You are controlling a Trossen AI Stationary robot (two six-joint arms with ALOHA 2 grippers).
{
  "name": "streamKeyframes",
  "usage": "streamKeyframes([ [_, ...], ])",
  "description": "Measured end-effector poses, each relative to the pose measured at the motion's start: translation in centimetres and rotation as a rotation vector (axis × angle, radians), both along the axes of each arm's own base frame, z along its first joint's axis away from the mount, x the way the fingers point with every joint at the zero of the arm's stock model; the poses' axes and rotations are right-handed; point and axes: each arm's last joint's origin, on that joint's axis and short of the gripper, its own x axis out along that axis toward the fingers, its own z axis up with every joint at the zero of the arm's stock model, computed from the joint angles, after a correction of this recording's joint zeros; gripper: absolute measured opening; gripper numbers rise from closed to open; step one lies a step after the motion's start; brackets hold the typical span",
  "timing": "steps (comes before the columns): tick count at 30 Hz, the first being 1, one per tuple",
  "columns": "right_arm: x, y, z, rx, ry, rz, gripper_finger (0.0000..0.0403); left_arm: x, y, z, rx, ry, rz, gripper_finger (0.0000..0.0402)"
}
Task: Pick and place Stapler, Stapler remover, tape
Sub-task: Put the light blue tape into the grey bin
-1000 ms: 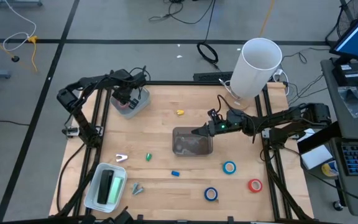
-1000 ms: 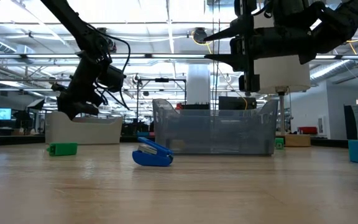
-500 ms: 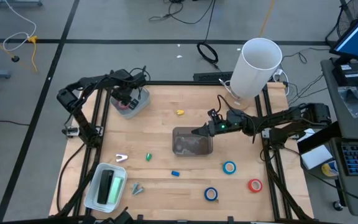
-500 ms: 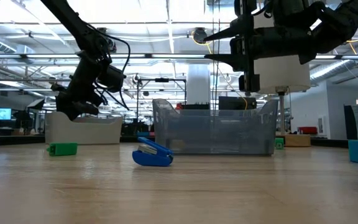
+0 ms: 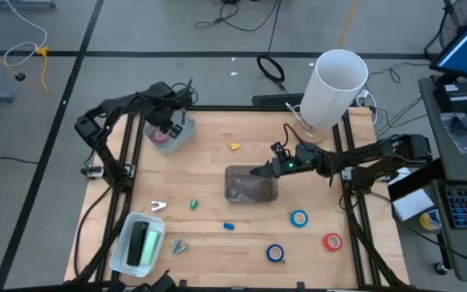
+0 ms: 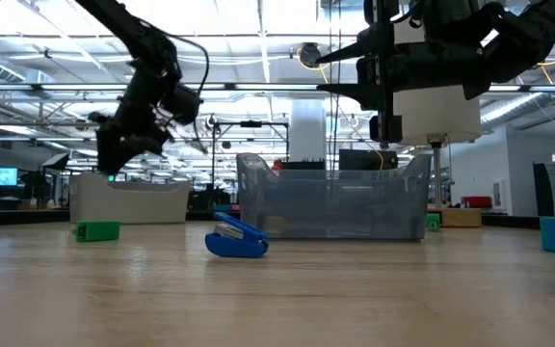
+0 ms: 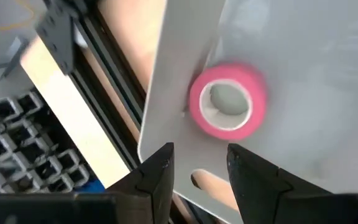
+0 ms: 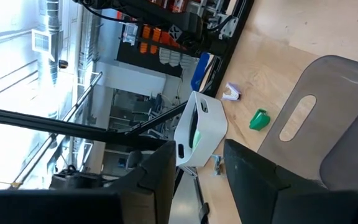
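In the white bin (image 5: 177, 136) at the far left corner of the desk (image 5: 217, 170) lies the pink tape roll (image 7: 228, 101), flat on the bin's floor with its open centre facing up. The left tool (image 7: 199, 180) hangs just above it, fingers parted with a clear gap between them, and it has hold of nothing; the roll lies free beyond the fingertips. In the high view the left tool (image 5: 169, 123) sits over that bin, and in the low view it shows raised above the bin's rim.

Three more tape rolls lie on the desk's near right part: a blue one (image 5: 299, 217) closest to the middle, another blue one (image 5: 276, 253) nearer the front edge, and a red one (image 5: 332, 241) beside them toward the right edge. All three lie apart from one another.

A small blue stapler (image 6: 236, 237) lies on the bare wood in front of the clear bin (image 5: 251, 185) at the desk's centre. The right tool (image 5: 259, 171) hovers over the right edge of that clear bin; its fingers stand a little apart, and it holds nothing.

Further out, a small green piece (image 5: 193, 204) and a white piece (image 5: 159, 206) lie left of centre, a yellow piece (image 5: 235, 147) lies beyond the clear bin, and a second white bin (image 5: 139, 242) with a dark and green object inside it rests at the near left corner.
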Motion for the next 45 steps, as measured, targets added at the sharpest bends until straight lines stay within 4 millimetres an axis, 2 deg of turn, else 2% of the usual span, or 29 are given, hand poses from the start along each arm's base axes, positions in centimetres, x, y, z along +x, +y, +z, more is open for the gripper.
streamKeyframes([
  [5, 0.0, 0.1, 0.0, -0.009, -0.002, 0.032, 0.0126, 1.8, 0.3, 2.9, 0.069, -0.078, -0.053, 0.0150],
  [10, 0.0, 0.3, 0.0, -0.004, -0.003, 0.089, 0.0126, 4.0, -0.3, 5.3, 0.067, -0.190, -0.231, 0.0150],
  [14, 0.0, 0.3, 0.0, -0.004, -0.003, 0.086, 0.0125, 5.9, -1.2, 5.9, 0.099, -0.260, -0.338, 0.0150],
  [19, -0.1, 0.3, 0.0, -0.012, -0.008, 0.110, 0.0126, 7.6, -3.1, 6.0, 0.121, -0.293, -0.383, 0.0150],
  [23, -0.1, 0.5, 0.6, -0.067, -0.076, 0.164, 0.0126, 9.3, -4.8, 6.1, 0.148, -0.340, -0.449, 0.0150],
  [28, -0.4, 1.0, 1.7, -0.123, -0.146, 0.179, 0.0125, 10.6, -7.1, 7.6, 0.207, -0.481, -0.532, 0.0150],
  [33, -1.6, 2.1, 2.9, -0.205, -0.128, 0.148, 0.0125, 10.0, -9.7, 9.5, 0.257, -0.691, -0.592, 0.0150],
  [37, -3.4, 3.1, 3.3, -0.290, -0.017, 0.104, 0.0126, 8.1, -11.4, 9.9, 0.310, -0.846, -0.577, 0.0150],
  [45, -7.4, 5.2, 3.5, -0.384, 0.198, 0.074, 0.0125, 3.2, -15.2, 9.2, 0.341, -1.101, -0.564, 0.0150],
])
